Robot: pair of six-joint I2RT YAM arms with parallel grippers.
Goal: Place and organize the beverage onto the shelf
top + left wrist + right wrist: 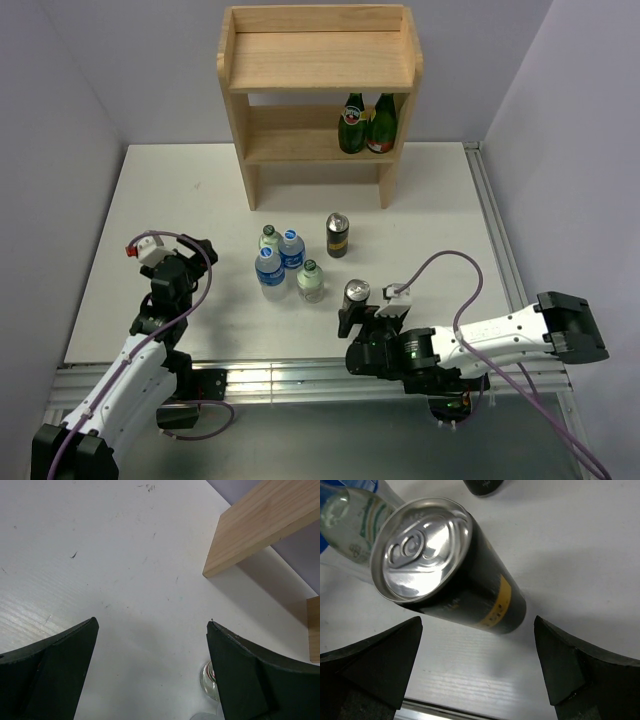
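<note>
This is a robotics lab test cell. A white table point(160, 200) rests on bare aluminium framing point(280, 378), which shows along its near and right edges, and plain pale walls point(60, 90) box it in. A left arm point(120, 385) and a right arm point(490, 335), trailing purple cables point(445, 254), are bolted at the near edge. A wooden shelf point(320, 84) stands at the far edge.

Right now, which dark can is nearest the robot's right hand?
The front can, standing just ahead of the right hand; the other can stands farther back, toward the shelf.
</note>
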